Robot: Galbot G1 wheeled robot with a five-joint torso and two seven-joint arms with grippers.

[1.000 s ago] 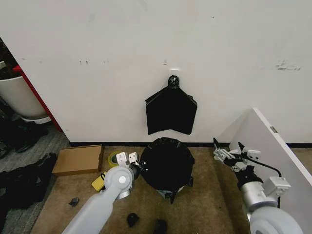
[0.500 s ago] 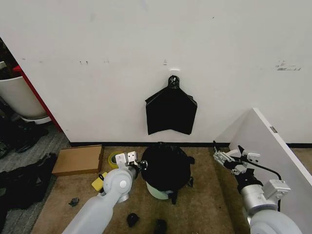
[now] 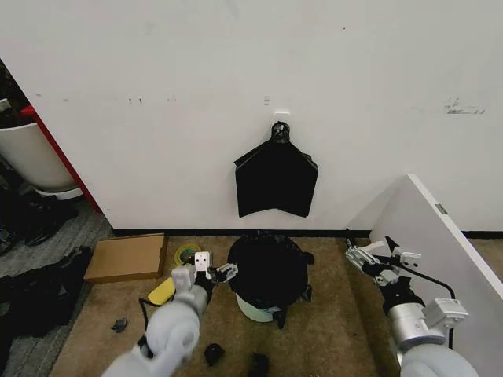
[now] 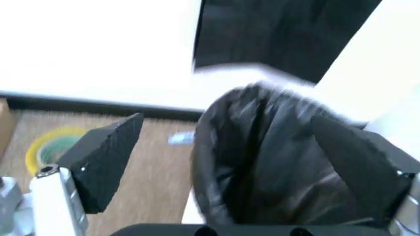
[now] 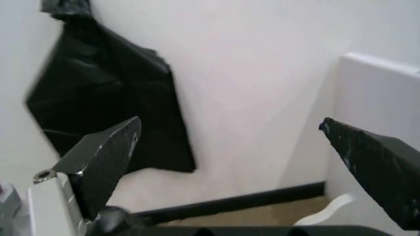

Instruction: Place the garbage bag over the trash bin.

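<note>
Since a second ago the garbage bag [image 3: 267,265] has slid up the trash bin [image 3: 253,308], baring its pale lower wall, and the left pincer [image 3: 211,269] has drawn slightly back from the bag's left edge, fingers spread, gripping nothing. The right pincer [image 3: 368,256] hovers wide open and empty right of the bin, beside a white panel [image 3: 440,243]. Bin stands on brown carpet [image 3: 330,330] near the wall; cardboard box [image 3: 126,257] and tape roll [image 3: 186,253] lie to its left
</note>
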